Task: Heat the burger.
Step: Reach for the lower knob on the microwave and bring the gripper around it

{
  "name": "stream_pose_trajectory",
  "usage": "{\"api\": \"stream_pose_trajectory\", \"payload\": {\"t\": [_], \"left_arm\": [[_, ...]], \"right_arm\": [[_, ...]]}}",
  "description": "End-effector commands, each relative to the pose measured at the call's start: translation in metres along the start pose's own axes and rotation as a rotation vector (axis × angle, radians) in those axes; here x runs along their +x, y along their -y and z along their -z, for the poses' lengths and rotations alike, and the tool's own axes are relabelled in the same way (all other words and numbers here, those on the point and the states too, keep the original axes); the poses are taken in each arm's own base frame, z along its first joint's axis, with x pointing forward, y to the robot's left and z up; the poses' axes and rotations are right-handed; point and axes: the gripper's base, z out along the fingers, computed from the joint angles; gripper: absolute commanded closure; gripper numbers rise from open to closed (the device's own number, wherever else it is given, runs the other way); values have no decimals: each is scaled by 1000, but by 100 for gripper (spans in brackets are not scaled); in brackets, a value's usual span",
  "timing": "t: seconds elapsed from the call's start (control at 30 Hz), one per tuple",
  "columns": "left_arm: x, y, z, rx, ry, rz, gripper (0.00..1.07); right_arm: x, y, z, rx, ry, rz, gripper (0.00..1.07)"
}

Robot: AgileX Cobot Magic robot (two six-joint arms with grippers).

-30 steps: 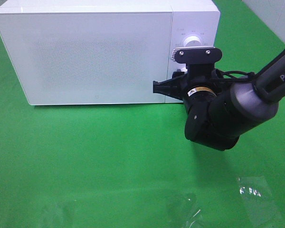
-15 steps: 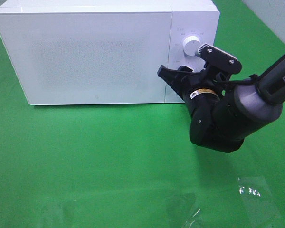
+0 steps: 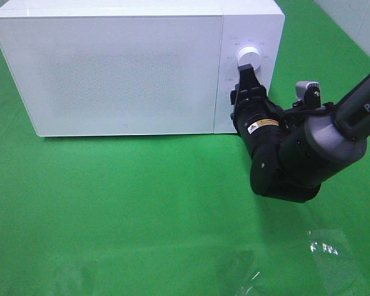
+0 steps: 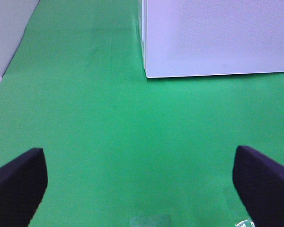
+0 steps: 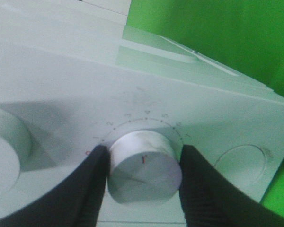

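the right gripper (image 5: pixel 144 174) has rolled its wrist about a quarter turn over the last second: its body lay flat across the control panel before and now stands on edge in the high view. all the while its black fingers (image 5: pixel 92 187) have been clamped on the round white dial knob (image 5: pixel 143 161), one on each side, with printed numbers arcing around it. that knob sits just below the upper round white knob (image 3: pixel 248 54) on the white box-shaped microwave oven (image 3: pixel 123 68), so the dial has most likely been wound up, which would set the heating going. the burger shows in no view; with the wide white door (image 3: pixel 111 74) shut, it is probably already inside, though that cannot be seen. the left gripper (image 4: pixel 142 184) hangs over the green cloth-covered desk (image 3: pixel 142 203) near the oven's front corner, its fingers (image 4: pixel 16 182) spread wide apart and holding nothing. what seems left is letting go of the dial.
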Motion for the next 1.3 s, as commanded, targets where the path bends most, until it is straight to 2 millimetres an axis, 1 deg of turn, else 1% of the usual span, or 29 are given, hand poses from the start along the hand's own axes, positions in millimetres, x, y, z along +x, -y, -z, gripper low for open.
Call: {"api": "stream_pose_trajectory", "payload": {"t": [0.03,0.07,0.1,0.13,0.17,0.67,0.8,0.87,0.93,0.97,1.0,1.03,1.07,1.1,1.13,1.17,1.23,1.27,1.3], "left_arm": [[1,0,2,-6,27,0,7],[1,0,2,-6,27,0,7],[1,0,2,-6,27,0,7],[1,0,2,-6,27,0,7],[1,0,2,-6,27,0,7],[1,0,2,-6,27,0,8],[1,0,2,-6,27,0,8],[1,0,2,-6,27,0,8],[1,0,2,-6,27,0,8],[1,0,2,-6,27,0,8],[1,0,2,-6,27,0,8],[1,0,2,-6,27,0,8],[1,0,2,-6,27,0,8],[1,0,2,-6,27,0,8],[1,0,2,-6,27,0,8],[1,0,2,-6,27,0,8],[1,0,2,-6,27,0,8],[1,0,2,-6,27,0,8],[1,0,2,-6,27,0,8]], "right_arm": [[25,-48,0,-357,-207,-33,107],[24,-51,1,-382,-210,-113,107],[24,-50,1,-371,-227,-198,107],[24,-50,1,-371,-227,-198,107],[24,-50,1,-366,-236,-246,107],[24,-50,1,-362,-237,-261,107],[24,-50,1,-362,-237,-262,105],[24,-50,1,-362,-236,-263,103],[23,-50,1,-359,-226,-268,99],[23,-50,1,-359,-226,-268,99],[22,-50,1,-357,-219,-271,96],[22,-50,1,-357,-219,-271,96],[22,-50,1,-356,-216,-272,91],[22,-50,1,-356,-216,-272,91],[22,-49,0,-353,-209,-274,87],[22,-49,0,-353,-209,-274,87],[19,-49,0,-346,-181,-284,79],[19,-49,0,-346,-181,-284,79],[17,-48,0,-338,-165,-286,73]]}}
